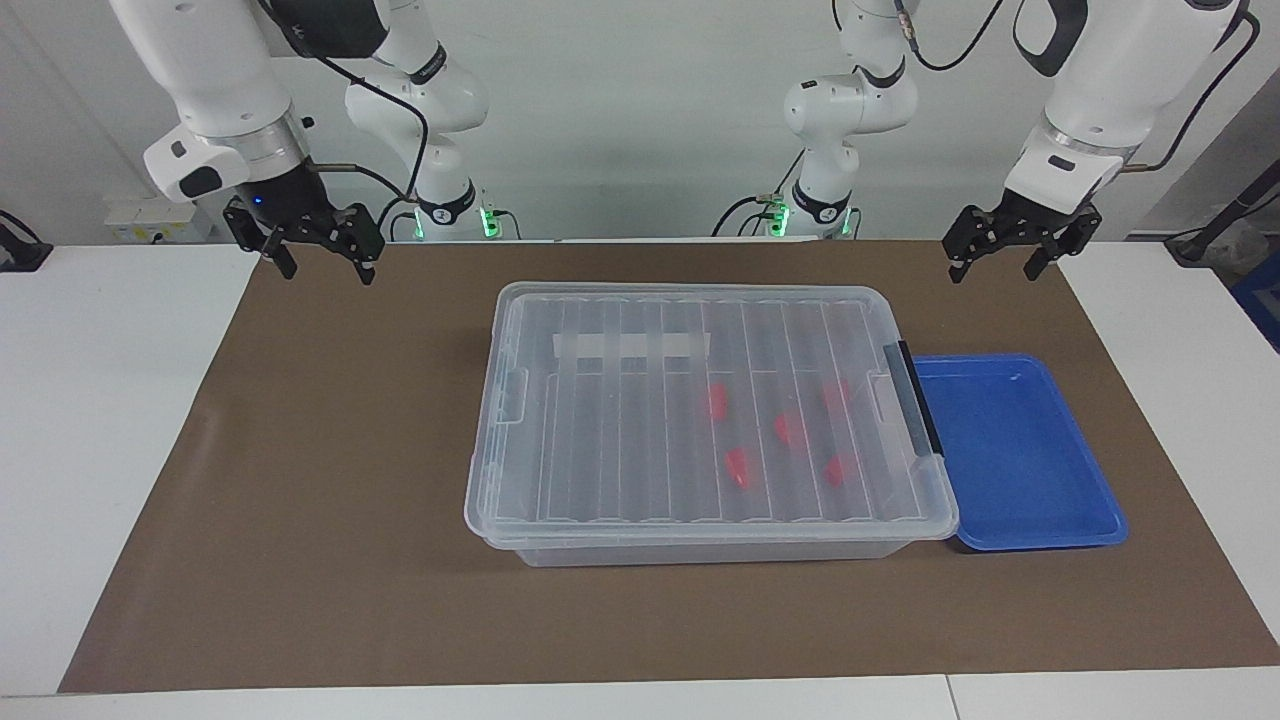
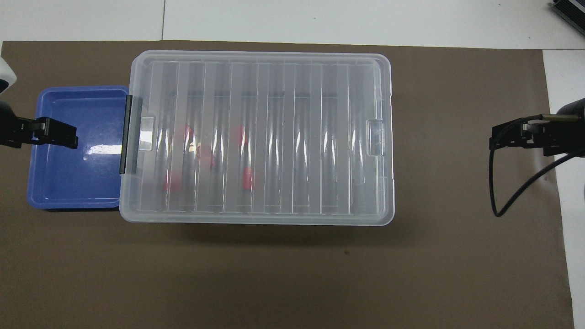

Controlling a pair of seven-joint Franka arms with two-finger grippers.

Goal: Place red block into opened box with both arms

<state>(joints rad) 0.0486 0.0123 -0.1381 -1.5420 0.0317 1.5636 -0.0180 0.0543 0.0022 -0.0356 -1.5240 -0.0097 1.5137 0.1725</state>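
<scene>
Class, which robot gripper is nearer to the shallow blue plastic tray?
Left. The left gripper hangs open near the shallow blue plastic tray, at its robot-side edge; the right gripper hangs open at the table's right-arm end.

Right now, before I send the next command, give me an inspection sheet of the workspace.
Surface: brown mat over a white table.
Job's things: clear box at mid-mat, ribbed lid on it and closed; five red blocks show through the lid, inside, toward the left arm's end; black handle at that end.
Clutter: blue tray beside the box at the handle end, nothing seen in it.
Grippers: left gripper open, holding nothing, raised at the mat's edge near the tray; right gripper open, holding nothing, raised over the mat's corner at the right arm's end.
Cables: black cable looping under the right wrist.
Surroundings: white wall, green lights at the arm bases.
</scene>
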